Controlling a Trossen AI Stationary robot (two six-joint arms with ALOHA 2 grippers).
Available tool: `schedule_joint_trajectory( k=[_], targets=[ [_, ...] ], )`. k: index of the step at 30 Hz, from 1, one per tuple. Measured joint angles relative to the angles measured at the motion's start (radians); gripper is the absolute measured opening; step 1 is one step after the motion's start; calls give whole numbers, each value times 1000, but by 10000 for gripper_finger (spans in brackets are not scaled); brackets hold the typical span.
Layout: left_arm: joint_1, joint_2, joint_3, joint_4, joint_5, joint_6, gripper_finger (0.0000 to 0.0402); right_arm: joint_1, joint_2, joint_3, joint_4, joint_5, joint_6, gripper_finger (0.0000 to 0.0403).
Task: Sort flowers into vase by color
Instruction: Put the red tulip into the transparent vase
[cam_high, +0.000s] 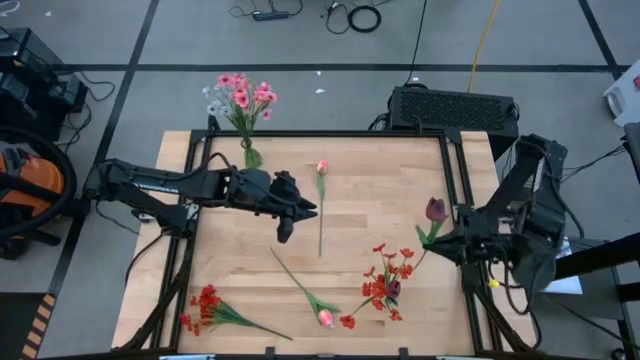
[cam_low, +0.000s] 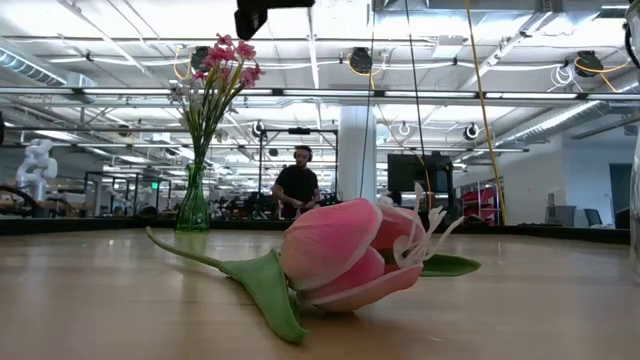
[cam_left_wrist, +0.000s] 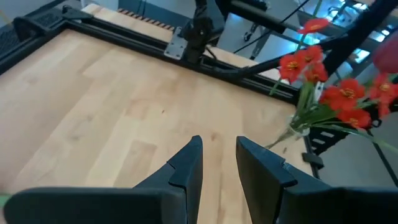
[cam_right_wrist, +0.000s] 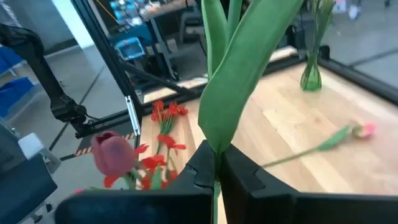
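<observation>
A green glass vase (cam_high: 250, 156) at the table's far left holds pink flowers and a white sprig (cam_high: 240, 95); it also shows in the low view (cam_low: 192, 205). My left gripper (cam_high: 284, 236) hovers open and empty over the table's middle; its fingers show in the left wrist view (cam_left_wrist: 217, 163). My right gripper (cam_high: 437, 243), at the right edge, is shut on a dark red tulip (cam_high: 436, 210). One pink tulip (cam_high: 321, 168) lies mid-table. Another pink tulip (cam_high: 325, 318) lies near the front and shows close up in the low view (cam_low: 345, 260). A red cluster lies at front left (cam_high: 205, 310) and another stands in a clear glass vase at front right (cam_high: 385, 280). My right gripper pinches the dark red tulip's green stem and leaf base (cam_right_wrist: 216, 149) between its two fingers. The fingers come roughly level from the table's right side and lie across the stem. The leaf and stem rise past the fingers and the bud (cam_high: 436, 210) is off the table.
A dark tulip bud (cam_high: 393, 288) stands among the front-right red cluster; it also shows in the right wrist view (cam_right_wrist: 112, 152). A black frame rail (cam_high: 320, 132) borders the table. A person (cam_low: 297, 185) stands far behind it. Bare wood lies under the left gripper.
</observation>
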Motion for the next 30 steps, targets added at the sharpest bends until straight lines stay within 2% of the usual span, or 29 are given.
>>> schedule_joint_trajectory(
  k=[3, 6, 13, 19, 25, 30],
  targets=[
    [-12, -2, 0, -5, 1, 3, 102, 21, 85, 93, -113, 1, 114, 0],
    [-20, -4, -1, -7, 0, 4, 102, 40, 170, 158, -132, 4, 147, 0],
    [-32, -4, -1, -23, 0, 25, 102, 67, 323, 241, -128, 90, 219, 0],
    [-32, -4, -1, -24, 0, 29, 102, 70, 380, 267, -42, 159, 156, 0],
    [-36, -4, -1, -25, 0, 22, 102, 70, 435, 267, -47, 265, 142, 0],
    [-52, -4, -1, -26, 0, 22, 102, 69, 488, 266, -70, 267, 194, 0]
  ],
)
